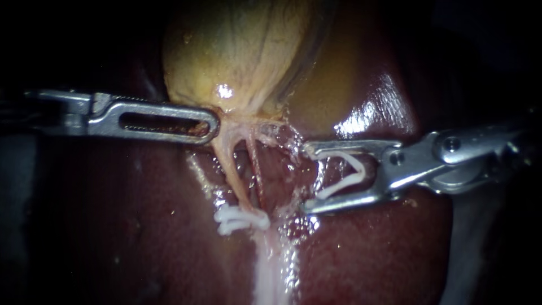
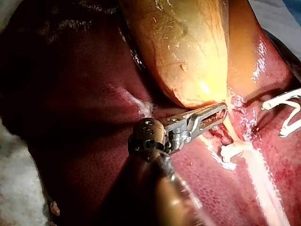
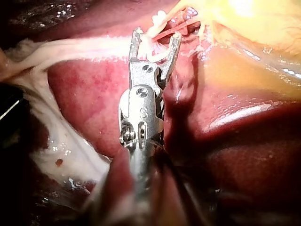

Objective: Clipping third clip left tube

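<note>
I hold a white clip (image 1: 347, 172) just right of the left tube (image 1: 230, 164).
My right tool (image 1: 307, 178) stands wide, both jaws touching the white clip, not yet on the tube. Two older clips (image 1: 241, 219) sit on the tube's near end. My left tool (image 1: 212, 121) is closed, pinching the gallbladder (image 1: 237, 51) at its near end.

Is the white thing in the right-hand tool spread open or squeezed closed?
Spread open: the white clip forms a V between the right instrument's wide-apart jaws, each touching one leg.
</note>
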Controlling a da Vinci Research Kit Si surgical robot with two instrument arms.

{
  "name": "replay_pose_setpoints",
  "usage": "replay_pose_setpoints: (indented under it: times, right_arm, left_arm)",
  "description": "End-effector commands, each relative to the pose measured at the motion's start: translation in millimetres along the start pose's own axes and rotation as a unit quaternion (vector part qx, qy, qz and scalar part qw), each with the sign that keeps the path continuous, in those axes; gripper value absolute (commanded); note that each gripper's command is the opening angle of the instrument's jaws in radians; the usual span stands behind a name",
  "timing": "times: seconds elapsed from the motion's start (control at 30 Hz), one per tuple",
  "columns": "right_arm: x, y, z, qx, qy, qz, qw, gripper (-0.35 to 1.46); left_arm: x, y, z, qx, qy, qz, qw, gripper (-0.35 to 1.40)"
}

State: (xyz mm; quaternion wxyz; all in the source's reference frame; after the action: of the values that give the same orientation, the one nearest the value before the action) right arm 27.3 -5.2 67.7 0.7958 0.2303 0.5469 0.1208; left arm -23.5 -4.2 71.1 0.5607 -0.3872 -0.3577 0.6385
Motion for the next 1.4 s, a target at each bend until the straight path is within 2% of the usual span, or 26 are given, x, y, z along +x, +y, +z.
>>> replay_pose_setpoints:
  times: [0.03,0.3,1.03,1.2,1.4]
  right_arm:
    - [-0.1,0.0,0.5,0.0,0.0,0.0,1.0,0.49]
    - [-0.3,0.0,3.2,0.003,0.0,-0.005,1.0,0.49]
    - [-3.1,1.4,8.1,0.006,-0.003,0.011,0.9999,0.49]
    - [-3.5,1.6,9.1,0.008,-0.005,0.021,0.9997,0.49]
    - [-3.1,1.8,10.5,0.012,-0.006,0.049,0.9987,0.49]
  left_arm:
    - [0.0,0.0,0.1,0.0,0.0,0.0,1.0,-0.35]
    - [-0.1,0.0,0.1,0.0,0.0,0.0,1.0,-0.35]
    - [-0.4,0.6,0.0,0.002,0.002,-0.001,1.0,-0.35]
    - [-0.4,0.8,0.0,0.002,0.002,-0.001,1.0,-0.35]
    - [-0.4,0.8,0.0,0.002,0.002,-0.001,1.0,-0.35]
